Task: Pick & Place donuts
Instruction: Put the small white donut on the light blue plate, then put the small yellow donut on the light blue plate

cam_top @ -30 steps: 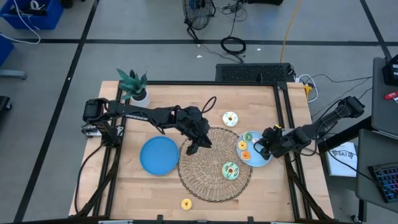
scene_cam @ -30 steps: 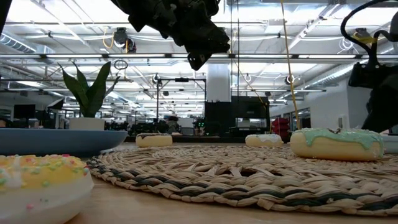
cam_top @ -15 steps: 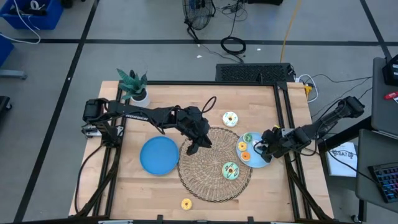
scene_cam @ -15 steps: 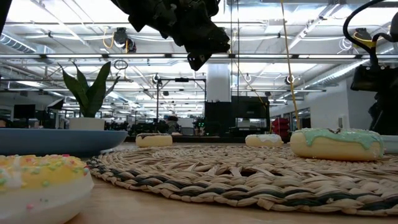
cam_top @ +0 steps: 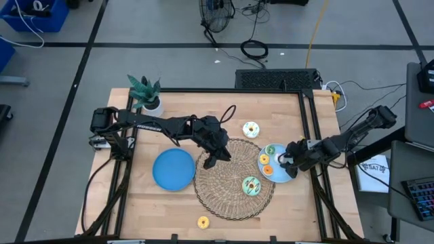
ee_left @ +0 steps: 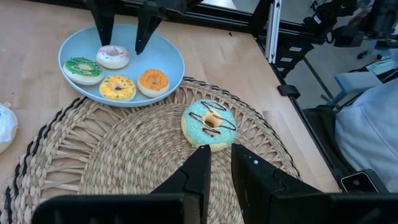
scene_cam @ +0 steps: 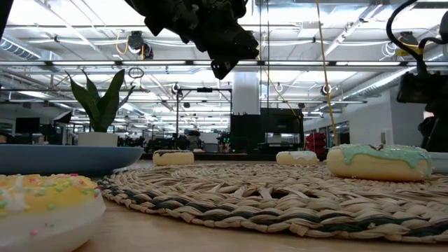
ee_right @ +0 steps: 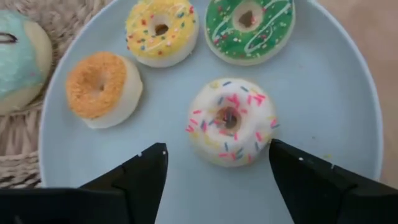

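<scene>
Right wrist view: the right gripper (ee_right: 214,165) hangs over the blue plate (ee_right: 336,112) at the right of the tabletop (cam_top: 224,102), its fingers (ee_right: 134,177) spread wide on either side of a white donut with pink sprinkles (ee_right: 230,121), holding nothing; on the same plate lie an orange donut (ee_right: 102,87), a yellow donut (ee_right: 161,28) and a green donut (ee_right: 252,25); a mint-iced donut (ee_left: 209,123) rests on the wicker mat (cam_top: 230,179); the left gripper (ee_left: 219,167) hovers above that mat, fingers nearly closed and empty; a white donut (cam_top: 251,129) lies far of the mat, a small yellow donut (cam_top: 203,221) near; a second blue plate (cam_top: 173,169) sits left.
</scene>
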Robot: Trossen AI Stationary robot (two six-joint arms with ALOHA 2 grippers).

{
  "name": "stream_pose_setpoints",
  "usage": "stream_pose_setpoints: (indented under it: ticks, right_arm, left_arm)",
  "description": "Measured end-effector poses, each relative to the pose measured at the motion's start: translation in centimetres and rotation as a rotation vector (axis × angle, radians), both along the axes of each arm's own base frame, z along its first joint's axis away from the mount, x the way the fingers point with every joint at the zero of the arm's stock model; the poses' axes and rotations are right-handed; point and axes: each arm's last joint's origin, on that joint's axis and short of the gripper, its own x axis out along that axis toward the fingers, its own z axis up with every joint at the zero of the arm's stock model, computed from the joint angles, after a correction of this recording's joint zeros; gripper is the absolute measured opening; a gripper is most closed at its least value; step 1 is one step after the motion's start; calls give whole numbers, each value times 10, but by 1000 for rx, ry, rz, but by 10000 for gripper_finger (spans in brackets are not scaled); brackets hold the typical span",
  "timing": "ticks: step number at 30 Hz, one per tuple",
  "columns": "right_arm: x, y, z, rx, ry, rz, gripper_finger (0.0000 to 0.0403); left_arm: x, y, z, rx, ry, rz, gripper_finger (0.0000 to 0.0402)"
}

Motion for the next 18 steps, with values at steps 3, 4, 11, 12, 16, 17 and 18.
stream_pose_setpoints:
  ticks: [3,4,11,12,16,17,18]
  right_arm:
    - [0,0,2,13,-25,0,262]
    - [0,0,3,16,-32,0,260]
    - [-1,-3,7,-27,-109,-41,256]
    - [-1,-4,8,-52,-123,-46,256]
    - [-1,-7,12,-157,-188,-68,256]
    - [1,-7,14,-180,-218,-71,256]
    - [3,-7,16,-201,-252,-69,256]
  left_arm:
    - [0,0,0,0,-1,0,67]
    - [0,0,0,1,-1,0,67]
    - [0,0,0,4,-1,-2,67]
    - [0,0,0,12,-4,-8,67]
    - [-1,-5,-1,50,-15,-46,67]
    - [-2,-7,-1,63,-15,-62,67]
    - [-3,-11,-1,79,-15,-83,67]
